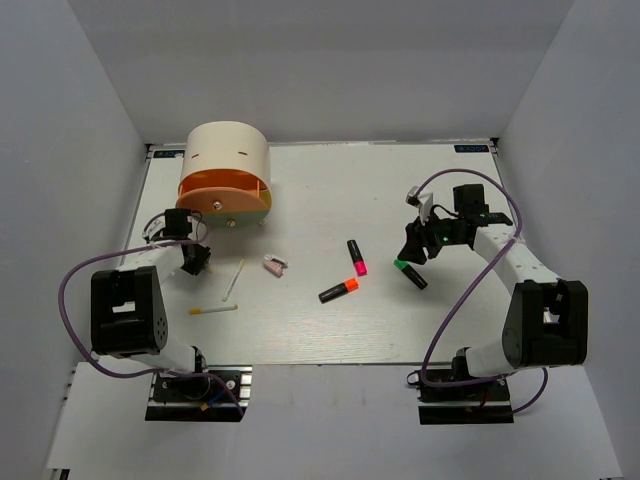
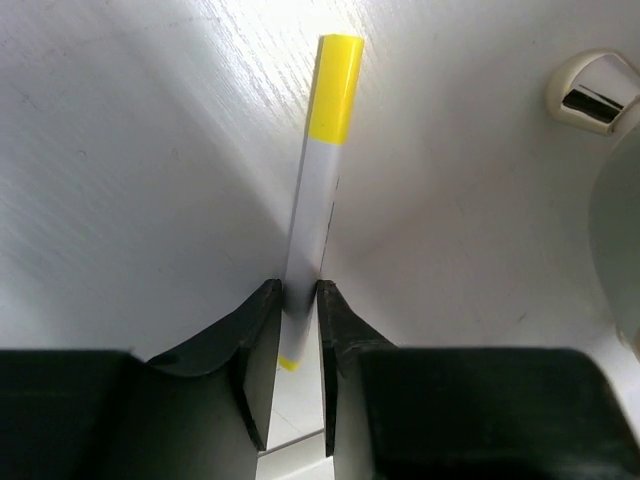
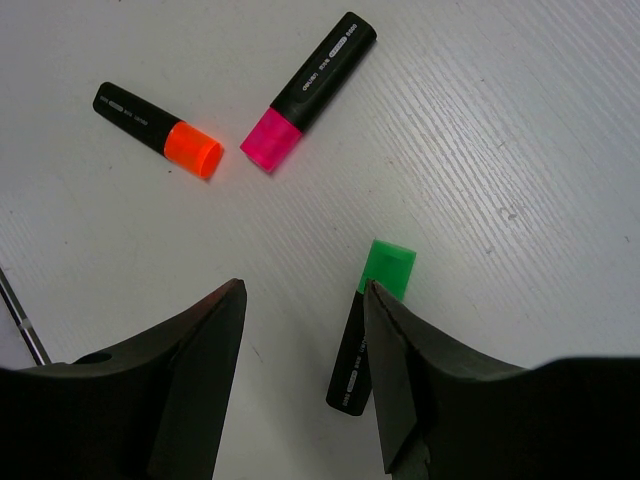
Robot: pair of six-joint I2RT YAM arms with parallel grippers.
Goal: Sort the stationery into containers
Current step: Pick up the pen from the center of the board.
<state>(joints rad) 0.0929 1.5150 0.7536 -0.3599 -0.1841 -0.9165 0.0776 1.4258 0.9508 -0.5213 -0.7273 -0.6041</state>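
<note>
My left gripper [image 2: 298, 288] is shut on the lower end of a thin white stick with a yellow tip [image 2: 320, 170], just in front of the cream organiser [image 1: 228, 170] with its orange front. From above, that gripper [image 1: 192, 258] stands low at the table's left. Two more thin sticks [image 1: 234, 280] [image 1: 213, 310] and a small pink-and-white clip [image 1: 275, 265] lie nearby. My right gripper [image 3: 305, 290] hangs open above the table. The green-capped marker [image 3: 375, 310] lies beside its right finger. The pink-capped [image 3: 305, 90] and orange-capped [image 3: 160, 130] markers lie farther off.
A cream knob [image 2: 590, 90] of the organiser shows at the upper right of the left wrist view. White walls close in the table on three sides. Purple cables loop beside both arms.
</note>
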